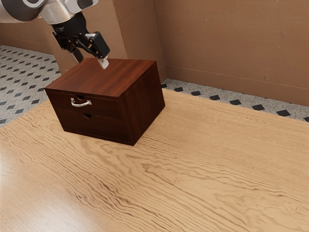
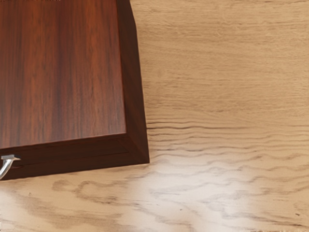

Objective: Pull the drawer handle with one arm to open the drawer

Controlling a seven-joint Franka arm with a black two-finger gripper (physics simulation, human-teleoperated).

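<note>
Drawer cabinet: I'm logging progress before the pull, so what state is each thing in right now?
Dark brown wooden two-drawer cabinet: upright on the light wooden table.
Upper drawer: shut, flush with the front.
Lower drawer: shut.
Curved silver drawer handle: free, nothing touching it.
Black two-finger gripper: open, empty, above the cabinet's top.

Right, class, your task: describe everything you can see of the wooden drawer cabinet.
The drawer cabinet is a low box of dark reddish-brown wood with a grained top. Its front holds two drawers, one above the other, both looking shut. The upper drawer carries a curved silver handle; the lower drawer shows a small dark notch. It stands upright on the light wooden table, near its far edge. The jaws hang open over its top's rear edge; contact cannot be judged.
</note>
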